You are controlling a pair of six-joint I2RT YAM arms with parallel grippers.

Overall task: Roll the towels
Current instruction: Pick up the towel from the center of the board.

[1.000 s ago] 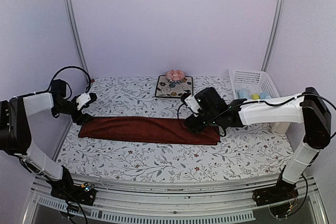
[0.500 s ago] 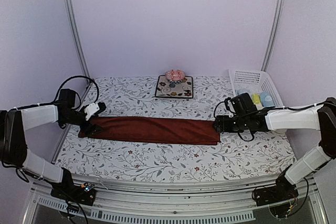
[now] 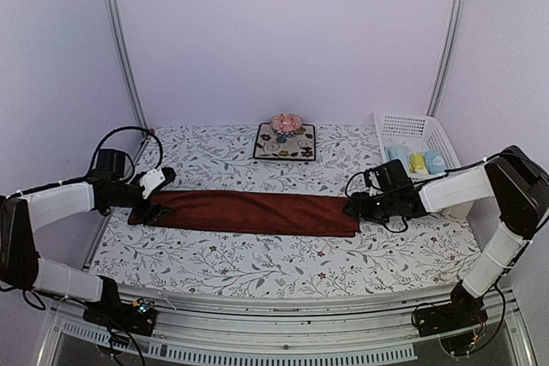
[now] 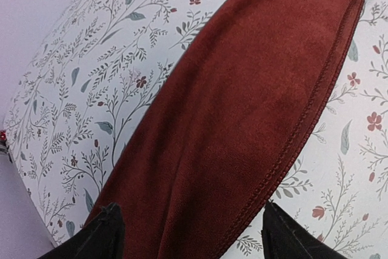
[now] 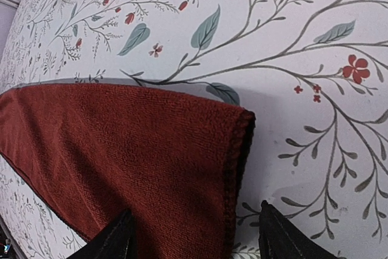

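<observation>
A plain dark red towel [image 3: 244, 212] lies folded into a long strip across the middle of the table. My left gripper [image 3: 154, 204] is open at its left end. In the left wrist view the towel [image 4: 242, 101] runs between the two fingertips [image 4: 103, 238], and the left gripper [image 4: 191, 241] grips nothing. My right gripper [image 3: 352, 207] is open at the towel's right end. In the right wrist view the towel's hemmed end [image 5: 239, 150] lies between the jaws of the right gripper [image 5: 197, 241]. Small rolled pale blue [image 3: 397, 153] and yellow [image 3: 417, 161] towels sit in the basket. The mouse-print towel is not in view.
A white plastic basket [image 3: 412, 126] stands at the back right. A light floral mat [image 3: 296, 147] with a pink round object [image 3: 286, 123] on it sits at the back middle. The table carries a white floral covering [image 3: 283, 259].
My right gripper has moved right, from over the towel to its right end. My left gripper has moved right over the towel's left end.
</observation>
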